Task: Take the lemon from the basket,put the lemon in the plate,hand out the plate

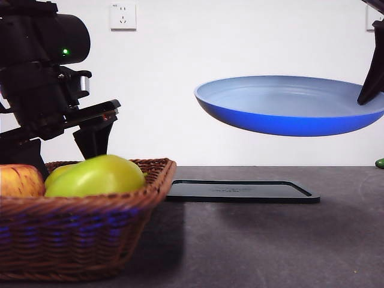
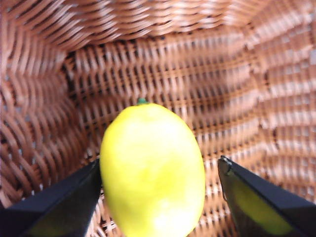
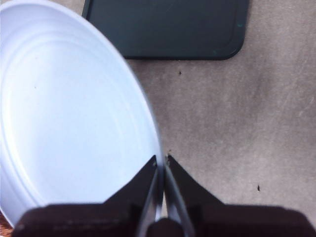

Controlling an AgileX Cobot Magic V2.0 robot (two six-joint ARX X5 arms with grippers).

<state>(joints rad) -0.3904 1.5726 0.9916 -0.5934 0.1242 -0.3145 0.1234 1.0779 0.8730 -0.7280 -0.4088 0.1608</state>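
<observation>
Front view: plate [image 1: 288, 105] held level in the air above the tabletop [image 1: 270, 240]; lemon not yet on it.

Left wrist view: left gripper [image 2: 158, 197] jaws wide, straddling the lemon [image 2: 153, 170] inside the basket [image 2: 163, 59], grasp unclosed; long axis runs away from the camera, green tip far.

Right wrist view: right gripper [image 3: 162, 170] jaws pinched on the plate rim.

The lemon [image 2: 153, 173] is bright yellow with a small green nub at one end. The basket [image 1: 78, 231] is brown wicker in a tight woven pattern, with a braided rim. The plate [image 1: 282, 99] is pale blue inside and deep blue underneath. The tray [image 1: 240, 191] is flat black. The big fruit [image 1: 96, 176] is yellow-green; the apple [image 1: 19, 180] is red and yellow. The counter [image 1: 270, 246] is dark grey, the wall [image 1: 240, 42] white. Both hands are black.
</observation>
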